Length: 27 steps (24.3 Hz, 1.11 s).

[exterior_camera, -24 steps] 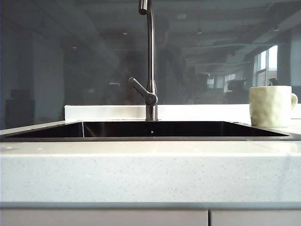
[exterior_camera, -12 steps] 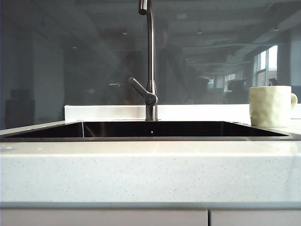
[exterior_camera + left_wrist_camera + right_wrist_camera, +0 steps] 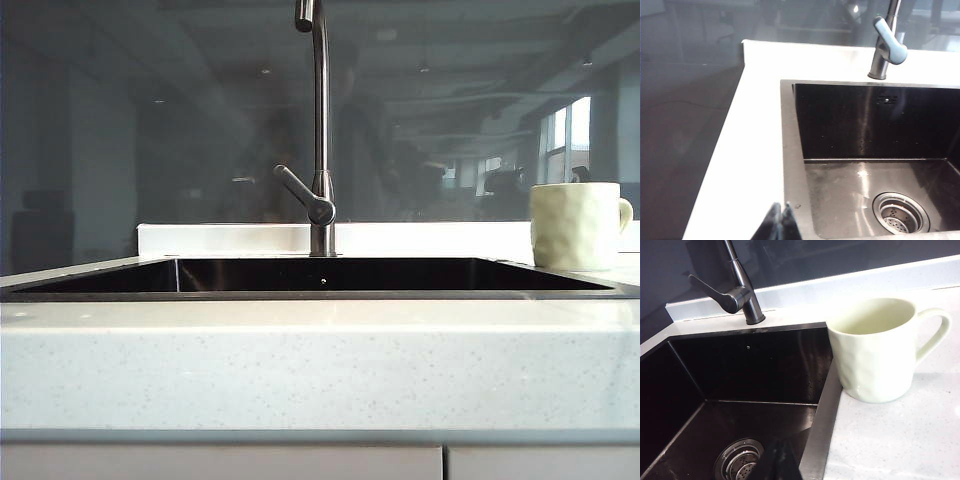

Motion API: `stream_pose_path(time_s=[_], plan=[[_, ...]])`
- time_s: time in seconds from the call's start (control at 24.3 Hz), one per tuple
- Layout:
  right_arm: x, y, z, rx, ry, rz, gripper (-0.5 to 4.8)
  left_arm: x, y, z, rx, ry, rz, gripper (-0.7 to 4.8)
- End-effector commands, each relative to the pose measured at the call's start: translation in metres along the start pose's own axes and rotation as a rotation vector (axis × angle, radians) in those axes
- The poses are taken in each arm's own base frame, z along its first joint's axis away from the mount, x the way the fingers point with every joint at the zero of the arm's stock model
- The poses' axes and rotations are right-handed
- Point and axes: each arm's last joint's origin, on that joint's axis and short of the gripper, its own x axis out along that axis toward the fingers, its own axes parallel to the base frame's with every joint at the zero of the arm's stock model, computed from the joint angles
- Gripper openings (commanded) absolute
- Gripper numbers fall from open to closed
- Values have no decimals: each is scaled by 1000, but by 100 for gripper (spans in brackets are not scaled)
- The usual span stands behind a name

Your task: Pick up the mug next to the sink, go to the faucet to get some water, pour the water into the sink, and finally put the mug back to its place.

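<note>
Exterior view: no arm or gripper in sight. The mug (image 3: pixel 574 226) stands upright on the countertop (image 3: pixel 300 360) at the right, just beside the sink (image 3: pixel 320 276) rim, handle pointing right. The faucet (image 3: pixel 319 130) rises behind the sink's middle, its lever angled up to the left. No water visible at the spout.

Left wrist view: left gripper (image 3: pixel 779 223) hangs over the counter edge by the sink's metal rim, jaws pressed together, holding nothing. Faucet base (image 3: pixel 884 47) stands at the basin's far side; the drain strainer (image 3: pixel 900 213) shows in the basin floor.

Right wrist view: right gripper (image 3: pixel 778 460) sits above the sink's corner near the rim, fingers closed and empty. The mug (image 3: pixel 875 347) stands near, apart from the fingers, inside looks dry.
</note>
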Motion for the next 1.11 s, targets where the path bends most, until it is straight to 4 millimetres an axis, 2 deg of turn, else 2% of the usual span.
stream_pose_path(time_s=[0.04, 0.49, 0.74, 0.91, 0.99, 1.11], plan=[[0, 1, 4, -7, -25, 4, -6, 0, 1, 2, -2, -9, 14, -4], [-1, 1, 3, -2, -12, -3, -6, 0, 3, 2, -3, -10, 32, -4], [-37, 17, 9, -45, -115, 32, -6, 0, 3, 1, -3, -4, 32, -4], [-53, 24, -11, -170, -227, 94, -6, 0, 3, 1, -3, -3, 32, -4], [-54, 20, -25, -171, -256, 22, -6, 0, 3, 1, -3, -3, 32, -4], [-55, 16, -32, -145, -221, -95, -6, 0, 3, 1, -3, -3, 32, -4]])
